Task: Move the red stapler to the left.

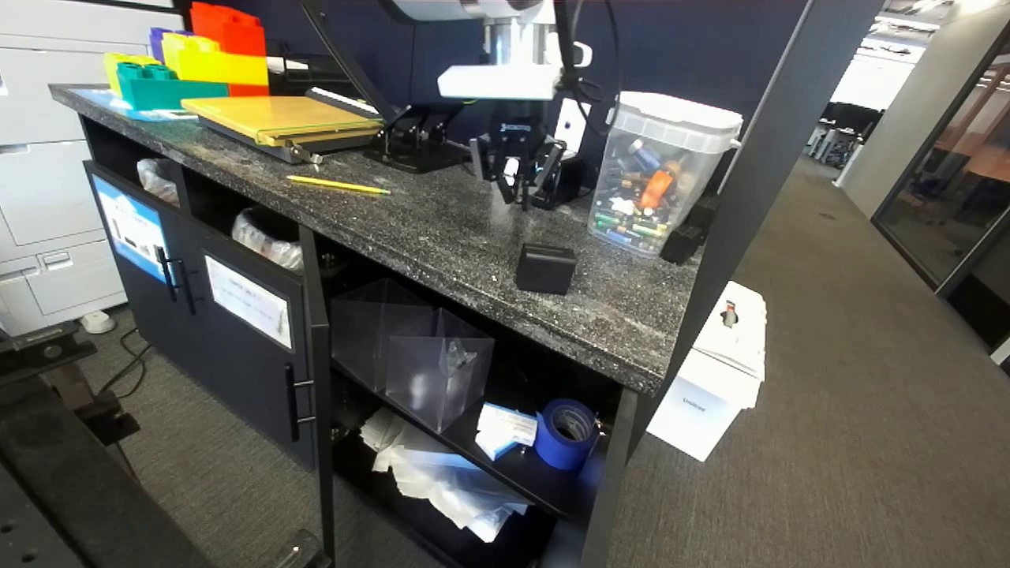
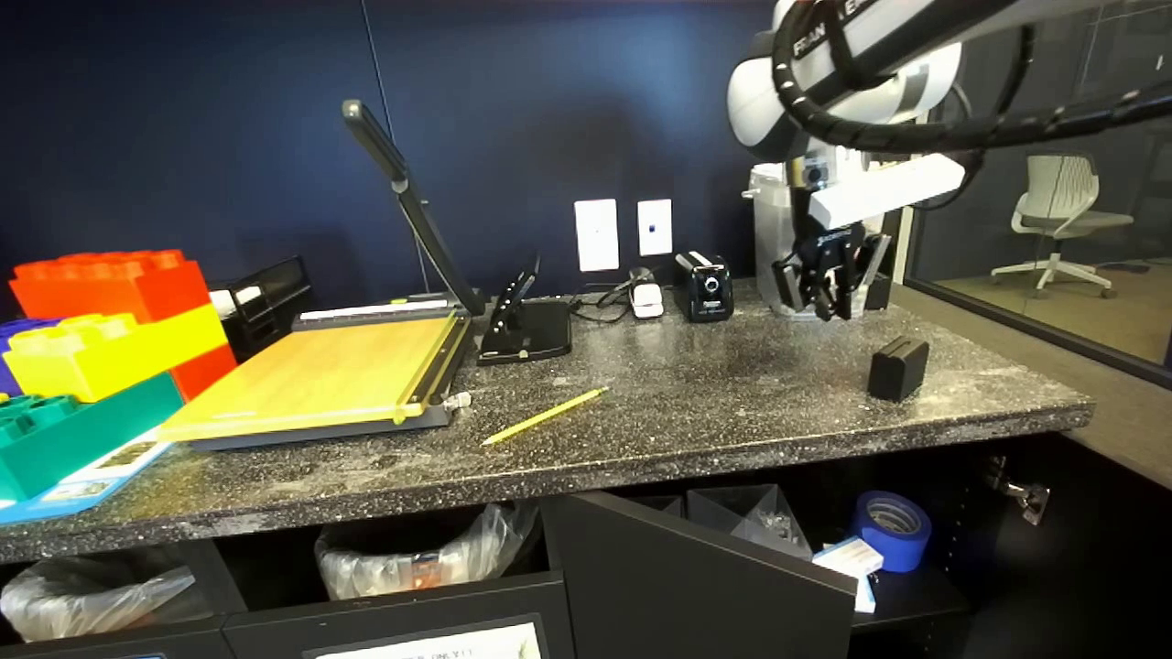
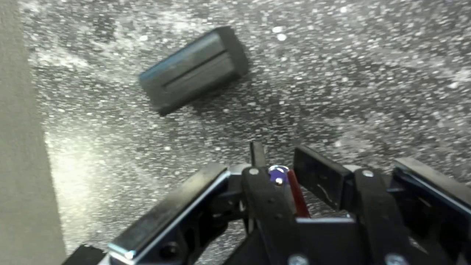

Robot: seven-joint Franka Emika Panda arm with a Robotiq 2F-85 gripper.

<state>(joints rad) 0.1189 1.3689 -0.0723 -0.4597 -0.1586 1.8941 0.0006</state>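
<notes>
The red stapler [image 3: 298,197] shows in the wrist view as a dark-red strip with a shiny, purple-tinted end, between my fingers. It looks sharp while the counter behind is blurred. My gripper [image 3: 278,150] is closed around it, and the left finger and gripper body hide much of it. In both exterior views the gripper [image 1: 517,193] [image 2: 833,307] points down over the back right of the counter. A bright patch between its fingers may be the stapler; its red colour cannot be made out there. The finger-to-counter gap is hard to judge.
A small black box [image 1: 546,268] [image 2: 898,368] [image 3: 195,70] stands near the counter's right end. A clear bin [image 1: 663,181] is beside the gripper. A black sharpener [image 2: 705,288], hole punch [image 2: 526,325], yellow pencil [image 2: 545,416] and paper cutter [image 2: 320,371] lie along the counter.
</notes>
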